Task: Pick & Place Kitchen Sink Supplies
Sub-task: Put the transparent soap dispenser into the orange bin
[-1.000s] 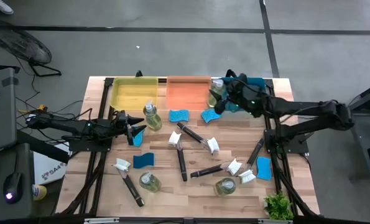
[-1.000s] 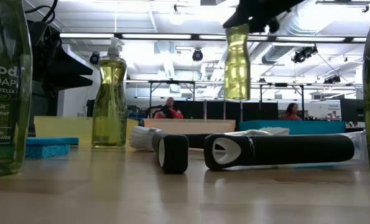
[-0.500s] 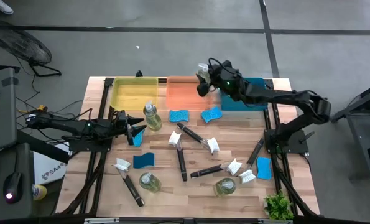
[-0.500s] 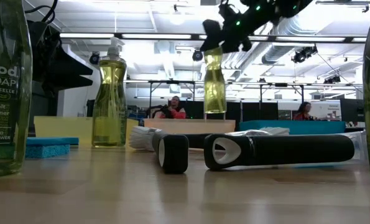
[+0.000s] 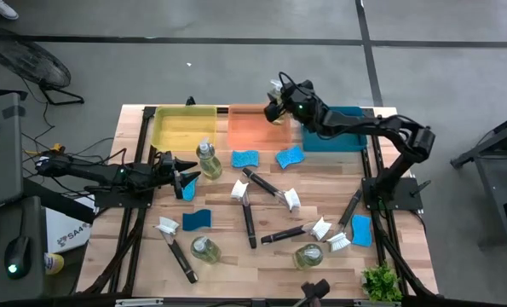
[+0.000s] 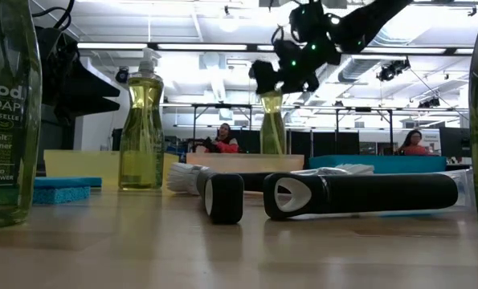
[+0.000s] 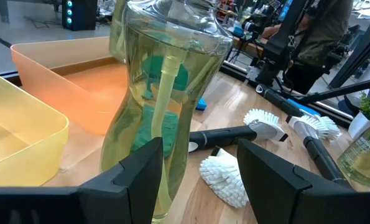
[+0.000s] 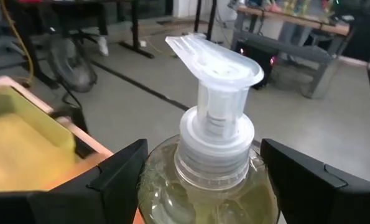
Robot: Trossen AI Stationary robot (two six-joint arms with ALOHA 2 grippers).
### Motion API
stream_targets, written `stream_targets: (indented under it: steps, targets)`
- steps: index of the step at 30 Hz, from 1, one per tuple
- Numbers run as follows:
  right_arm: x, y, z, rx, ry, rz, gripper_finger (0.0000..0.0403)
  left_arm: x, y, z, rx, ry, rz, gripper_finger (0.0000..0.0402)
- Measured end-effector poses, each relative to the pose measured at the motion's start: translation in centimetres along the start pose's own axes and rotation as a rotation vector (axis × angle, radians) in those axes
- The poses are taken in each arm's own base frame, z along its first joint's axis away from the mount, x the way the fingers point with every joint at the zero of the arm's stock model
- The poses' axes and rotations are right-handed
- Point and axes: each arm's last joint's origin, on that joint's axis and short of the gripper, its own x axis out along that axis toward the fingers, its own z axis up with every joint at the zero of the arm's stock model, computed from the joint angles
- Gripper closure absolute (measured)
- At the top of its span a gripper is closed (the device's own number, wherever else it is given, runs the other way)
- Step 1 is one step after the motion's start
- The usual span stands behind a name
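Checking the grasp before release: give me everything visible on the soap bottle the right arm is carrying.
The soap bottle is clear plastic, rounded at the shoulders, filled with yellowish liquid, topped by a clear ribbed collar and a flat pump spout. It hangs upright in the air, gripped by the right gripper, one finger on each side of its shoulders. In the high view it is over the orange tray, at the far right corner. In the low view its base is clear of the table. Only the fingers touch it.

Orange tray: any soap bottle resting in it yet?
No. The orange tray is bare; the right gripper holds a soap bottle in the air above it.
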Motion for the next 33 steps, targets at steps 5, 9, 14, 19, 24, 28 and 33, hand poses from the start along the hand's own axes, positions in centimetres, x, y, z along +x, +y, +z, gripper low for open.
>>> stream_targets:
  steps: [5, 9, 14, 19, 24, 28, 33]
  targets:
    - [0.9, -0.5, -0.9, 0.011, 0.025, -0.026, 0.0116, 0.0, 0.0, 0.0, 0.0, 0.0, 0.0, 0.0199]
    - [1.4, -0.6, -1.4, 0.044, 0.041, -0.031, 0.0116, 0.0, 0.0, 0.0, 0.0, 0.0, 0.0, 0.0199]
    - [2.1, -0.6, -2.2, 0.02, 0.055, -0.017, 0.0116, 0.0, 0.0, 0.0, 0.0, 0.0, 0.0, 0.0199]
    - [2.6, -0.7, -2.6, -0.039, 0.051, 0.001, 0.0116, 0.0, 0.0, 0.0, 0.0, 0.0, 0.0, 0.0199]
    - [2.9, -1.0, -2.7, -0.042, 0.047, -0.014, 0.0116, 0.0, 0.0, 0.0, 0.0, 0.0, 0.0, 0.0199]
    - [3.0, -1.2, -2.7, -0.04, 0.049, -0.024, 0.0107, 0.0, 0.0, 0.0, 0.0, 0.0, 0.0, 0.0199]
    - [3.0, -1.3, -2.7, -0.051, 0.049, -0.042, 0.0091, 0.0, 0.0, 0.0, 0.0, 0.0, 0.0, 0.0199]
